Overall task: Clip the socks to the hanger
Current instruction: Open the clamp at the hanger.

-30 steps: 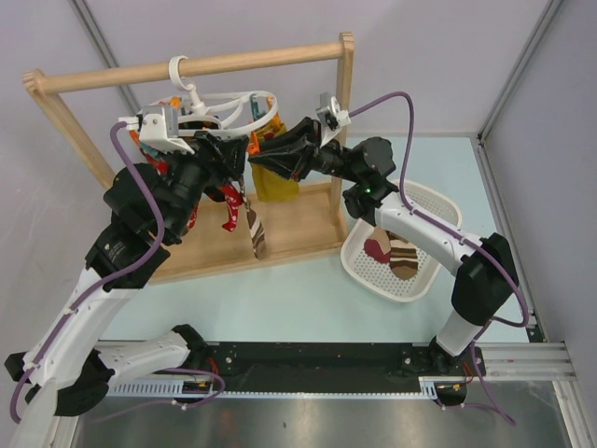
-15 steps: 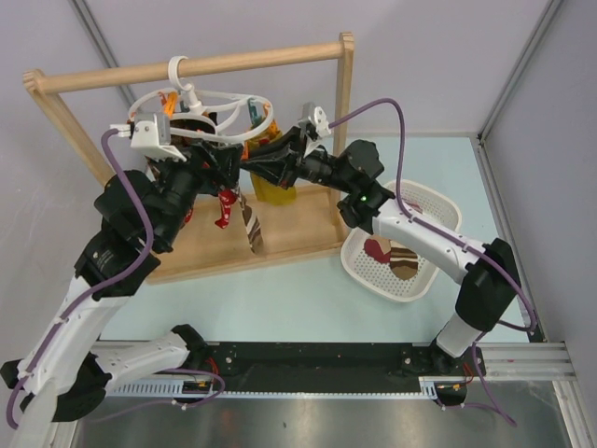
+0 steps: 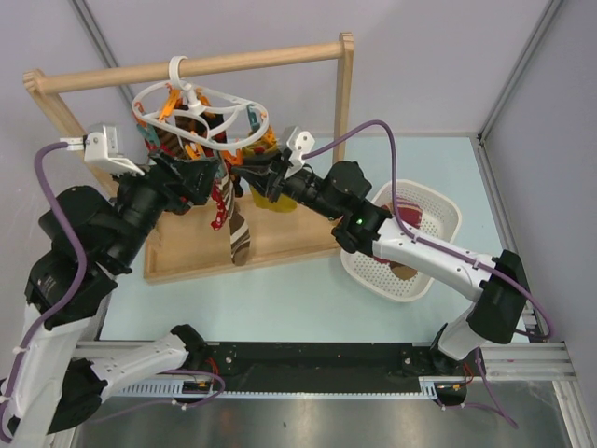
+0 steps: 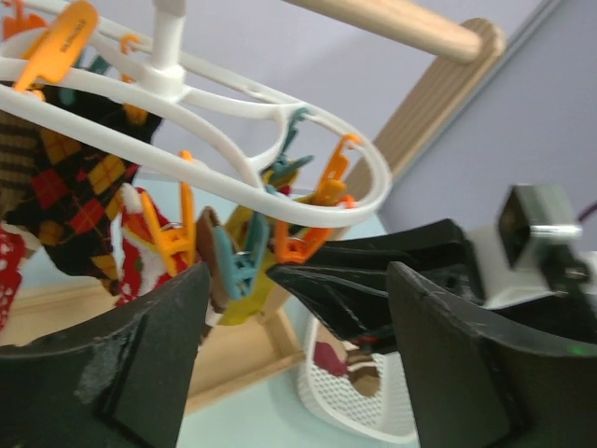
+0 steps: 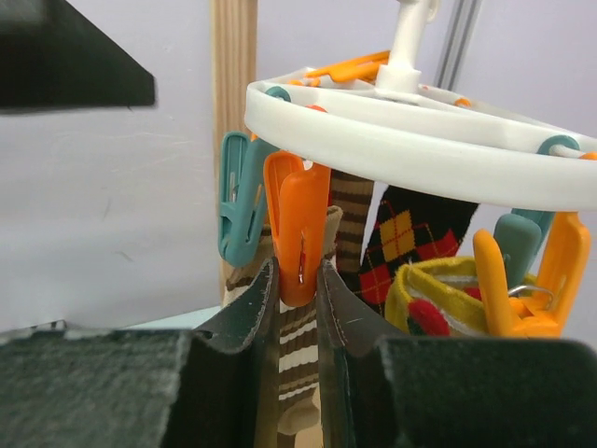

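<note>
The white oval hanger (image 3: 201,112) hangs by its hook from the wooden rail, with orange and teal pegs round it. My right gripper (image 5: 298,280) is shut on an orange peg (image 5: 298,224). A brown sock with cream stripes (image 5: 300,350) hangs at that peg and also shows in the top view (image 3: 239,233). A red sock with white pattern (image 4: 140,252) hangs to its left. My left gripper (image 4: 294,355) is open and empty, just left of the hanger's near side (image 3: 207,175). The right gripper's fingers (image 4: 364,289) show between its jaws.
A black sock with red-orange diamonds (image 5: 415,233) and a mustard-yellow sock (image 5: 448,280) hang on the hanger. The wooden rail frame (image 3: 187,65) stands on its board. A white perforated basket (image 3: 438,201) at the right holds a red sock (image 3: 431,222) and a brown one (image 3: 401,271).
The hanger has swung left. My right gripper followed it and stays at the orange peg. My left arm has drawn back to the left, its jaws open.
</note>
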`<state>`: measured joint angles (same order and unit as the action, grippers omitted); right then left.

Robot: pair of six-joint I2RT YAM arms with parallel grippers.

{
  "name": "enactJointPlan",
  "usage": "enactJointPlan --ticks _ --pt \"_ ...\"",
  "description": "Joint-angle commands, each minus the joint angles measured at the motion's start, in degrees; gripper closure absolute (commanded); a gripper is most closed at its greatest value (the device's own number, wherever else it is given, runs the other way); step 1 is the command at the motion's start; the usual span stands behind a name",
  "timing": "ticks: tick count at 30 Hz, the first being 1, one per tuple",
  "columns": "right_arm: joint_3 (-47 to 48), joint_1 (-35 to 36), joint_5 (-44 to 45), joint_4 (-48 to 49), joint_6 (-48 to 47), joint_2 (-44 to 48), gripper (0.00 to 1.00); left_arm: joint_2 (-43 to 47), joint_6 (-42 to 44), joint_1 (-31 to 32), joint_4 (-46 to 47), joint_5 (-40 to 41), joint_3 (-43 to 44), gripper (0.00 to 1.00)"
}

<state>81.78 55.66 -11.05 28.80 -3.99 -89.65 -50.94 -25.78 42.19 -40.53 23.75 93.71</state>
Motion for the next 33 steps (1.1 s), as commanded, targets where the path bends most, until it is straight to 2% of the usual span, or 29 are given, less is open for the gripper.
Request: enactJointPlan --ticks 1,8,14,20,25,33 --pt "-0.4 0.3 4.0 0.6 -2.7 2.1 1.00 -2.6 -4.1 -0.1 -1.8 -7.3 4.3 0.23" --pt "-0.7 0.4 3.6 0.2 -2.5 2.5 1.00 -5.8 -4.8 -0.2 -1.0 -9.1 4.7 0.28" --pt "-1.7 0.3 3.5 -0.3 -1.7 3.8 1.00 -8.4 -4.5 -0.1 -0.5 -9.6 4.7 0.28" --pt "-2.4 -1.3 1.2 0.2 1.5 4.7 1.00 -10.2 -2.1 0.1 -1.0 -5.6 4.5 0.29" --pt "-2.6 -1.8 -0.6 0.1 2.8 5.1 1.00 -8.3 -0.1 0.1 1.5 0.6 1.8 0.30" --pt "-2.6 -1.9 -1.6 0.4 3.5 5.3 1.00 -9.8 1.9 0.1 3.5 -0.3 1.0 0.32"
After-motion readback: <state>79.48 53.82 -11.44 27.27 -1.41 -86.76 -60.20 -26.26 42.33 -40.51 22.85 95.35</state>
